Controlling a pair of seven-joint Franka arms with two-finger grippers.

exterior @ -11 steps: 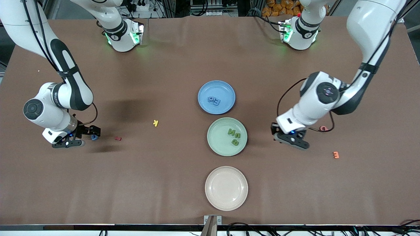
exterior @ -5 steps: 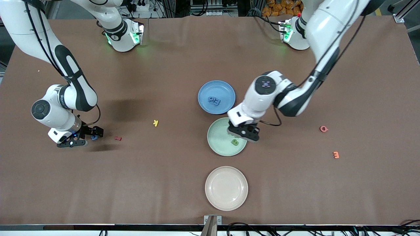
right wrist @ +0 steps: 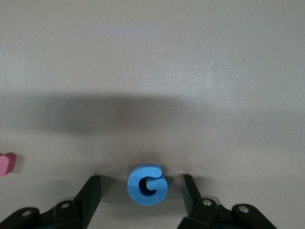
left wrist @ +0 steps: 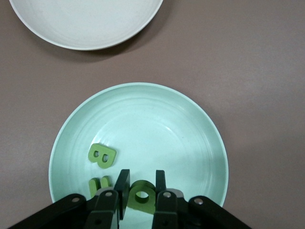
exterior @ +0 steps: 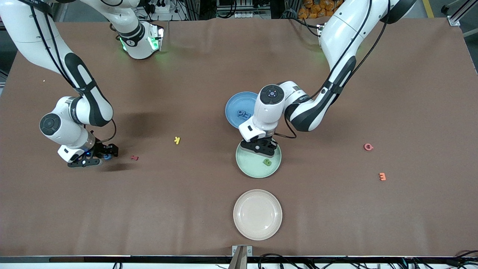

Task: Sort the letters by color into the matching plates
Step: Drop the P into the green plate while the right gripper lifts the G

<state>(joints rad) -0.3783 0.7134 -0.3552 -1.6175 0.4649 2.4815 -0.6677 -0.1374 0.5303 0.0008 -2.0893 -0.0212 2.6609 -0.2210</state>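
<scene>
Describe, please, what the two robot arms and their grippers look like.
Both arms have glossy white shells with black joint sections and thin black cables along them. The bases glow green. The left gripper and right gripper are black two-finger units under white wrist housings, with a small blue light at the right wrist.

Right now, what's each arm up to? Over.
Left gripper over pale mint green plate, shut on a green letter. Right gripper fingers open around small blue letter G on the table. Nothing in the way.

Left arm reaches toward table middle — left gripper (exterior: 260, 146) low, fingers pinched shut on held piece. Right gripper (exterior: 98, 154) low near right arm's end — fingers spread.
</scene>
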